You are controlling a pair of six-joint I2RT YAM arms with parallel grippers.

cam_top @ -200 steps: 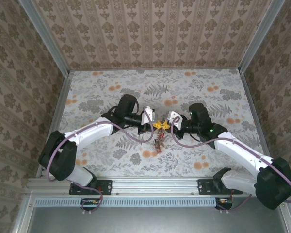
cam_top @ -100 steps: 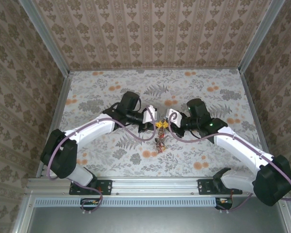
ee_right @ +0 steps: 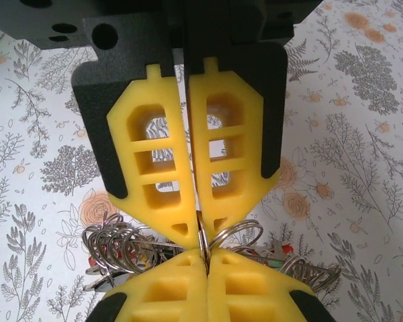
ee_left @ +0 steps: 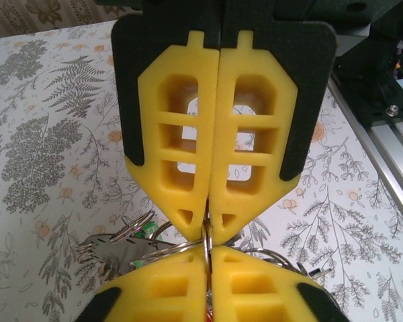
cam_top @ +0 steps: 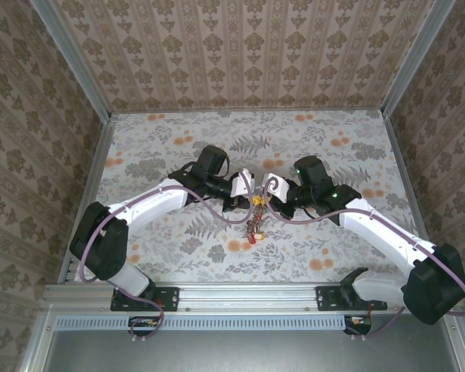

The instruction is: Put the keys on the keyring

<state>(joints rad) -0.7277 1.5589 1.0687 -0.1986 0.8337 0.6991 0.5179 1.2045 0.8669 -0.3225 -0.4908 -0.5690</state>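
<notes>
My left gripper (cam_top: pixel 249 195) and right gripper (cam_top: pixel 266 196) meet tip to tip above mid-table, both shut on the same thin wire keyring (ee_left: pixel 207 231). In the left wrist view my left gripper (ee_left: pixel 211 251) comes down from above, and the right arm's yellow fingers (ee_left: pixel 248 168) rise from the bottom. The right wrist view shows my right gripper (ee_right: pixel 205 255) pinching the keyring (ee_right: pixel 203 236) edge-on. Silver keys (ee_left: pixel 111 247) and small split rings (ee_right: pixel 117 238) hang beside the tips. The bunch (cam_top: pixel 253 228) dangles below the grippers, with red and green heads among it.
Floral cloth (cam_top: pixel 333 155) covers the table, with patterned walls on three sides. An aluminium rail (cam_top: pixel 240 294) runs along the near edge by both arm bases. The rail (ee_left: pixel 383 168) also passes to the right in the left wrist view.
Both wrists have drawn slightly closer together and shifted a little toward the far side. The bunch still hangs between them, now with a red piece lowest.
</notes>
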